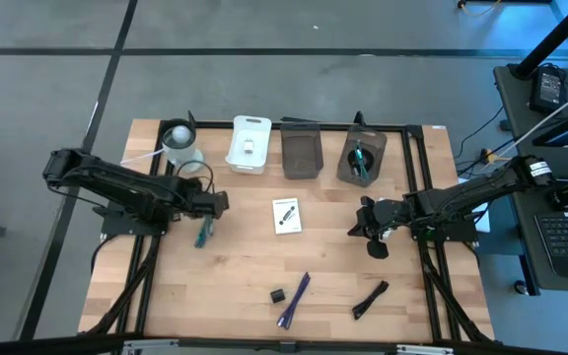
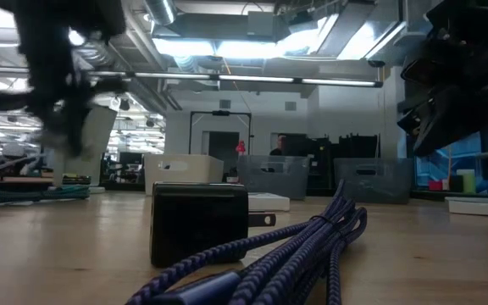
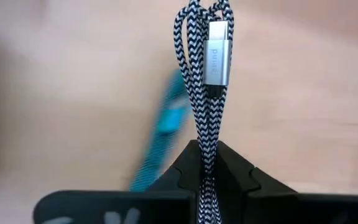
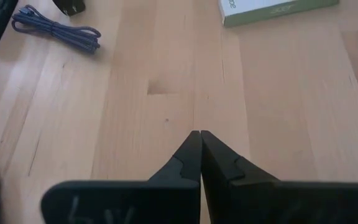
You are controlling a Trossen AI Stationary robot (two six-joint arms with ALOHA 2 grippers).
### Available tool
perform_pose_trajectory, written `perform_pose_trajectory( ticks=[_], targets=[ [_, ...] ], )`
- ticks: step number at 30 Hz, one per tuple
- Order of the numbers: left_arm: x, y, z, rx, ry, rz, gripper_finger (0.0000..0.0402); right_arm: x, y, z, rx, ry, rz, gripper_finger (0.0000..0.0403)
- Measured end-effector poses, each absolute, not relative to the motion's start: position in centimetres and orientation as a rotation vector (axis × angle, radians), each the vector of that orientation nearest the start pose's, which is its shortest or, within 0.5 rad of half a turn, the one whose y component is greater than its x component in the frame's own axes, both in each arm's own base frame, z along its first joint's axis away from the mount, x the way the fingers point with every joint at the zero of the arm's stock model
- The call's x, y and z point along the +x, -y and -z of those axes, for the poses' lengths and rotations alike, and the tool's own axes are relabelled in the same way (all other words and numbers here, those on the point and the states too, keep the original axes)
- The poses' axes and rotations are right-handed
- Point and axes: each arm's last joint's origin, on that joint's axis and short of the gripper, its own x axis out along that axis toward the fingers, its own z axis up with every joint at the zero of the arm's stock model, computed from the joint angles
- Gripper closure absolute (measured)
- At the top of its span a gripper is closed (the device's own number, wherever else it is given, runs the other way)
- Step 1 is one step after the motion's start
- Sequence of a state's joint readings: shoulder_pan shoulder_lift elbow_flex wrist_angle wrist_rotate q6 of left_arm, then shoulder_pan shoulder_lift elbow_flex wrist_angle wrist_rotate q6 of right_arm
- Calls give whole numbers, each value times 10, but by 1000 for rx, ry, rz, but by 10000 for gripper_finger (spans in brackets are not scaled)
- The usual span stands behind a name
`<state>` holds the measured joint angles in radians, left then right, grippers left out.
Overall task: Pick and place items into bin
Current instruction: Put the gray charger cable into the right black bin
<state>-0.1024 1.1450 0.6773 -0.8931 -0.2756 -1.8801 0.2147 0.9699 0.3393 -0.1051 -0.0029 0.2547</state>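
Observation:
My left gripper (image 1: pixel 210 204) (image 3: pixel 207 148) is over the table's left half and is shut on a black-and-white braided cable (image 3: pixel 199 74) with a silver plug (image 3: pixel 216 59). A teal thing (image 1: pixel 203 234) (image 3: pixel 166 134) shows just below it, blurred; it is not held. My right gripper (image 1: pixel 368 229) (image 4: pixel 199 134) is shut on nothing above bare wood right of centre. A white printed card box (image 1: pixel 286 215) lies flat mid-table. A purple cable (image 1: pixel 294 299) (image 2: pixel 295 250), a black cube (image 1: pixel 277 295) (image 2: pixel 198 222) and a black folded cable (image 1: pixel 370 300) lie near the near edge. My left gripper pinches the braided cable between its two fingers (image 3: pixel 234 167), with several strands of the folded bundle (image 3: pixel 206 127) running along the fingers. The looped end and the silver plug stick out past the fingertips. The bundle is clear of the wood behind it.
Along the far edge stand a white cup-like thing (image 1: pixel 180 143), a white bin (image 1: pixel 248 145), a dark bin (image 1: pixel 301 153) and a dark bin holding a teal bundled cable. Black frame rails (image 1: pixel 417 187) run along the table's sides. The white printed card box lies between the two grippers.

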Motion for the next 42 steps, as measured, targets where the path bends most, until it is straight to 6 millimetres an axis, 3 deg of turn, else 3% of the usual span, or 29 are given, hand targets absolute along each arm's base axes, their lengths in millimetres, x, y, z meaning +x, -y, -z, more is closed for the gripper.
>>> perform_pose_trajectory(
  ticks=[4,8,13,17,27,35,42],
  targets=[
    [191,7,-232,-1166,-558,-1104,384,175,-38,-165,170,-697,-114,400],
    [214,5,-267,-905,-373,-905,384,179,-36,-169,155,-627,-50,396],
    [248,7,-291,-536,-251,-620,384,189,-29,-187,171,-436,45,392],
    [273,7,-293,-390,-166,-500,384,200,-23,-212,184,-303,63,392],
    [316,-13,-283,-326,-101,-300,384,215,-10,-272,209,-125,113,360],
    [352,-36,-311,-194,-82,-127,384,226,3,-286,232,-96,184,300],
    [362,-57,-319,-178,-109,-41,384,236,8,-298,245,-72,215,240]
  ],
)
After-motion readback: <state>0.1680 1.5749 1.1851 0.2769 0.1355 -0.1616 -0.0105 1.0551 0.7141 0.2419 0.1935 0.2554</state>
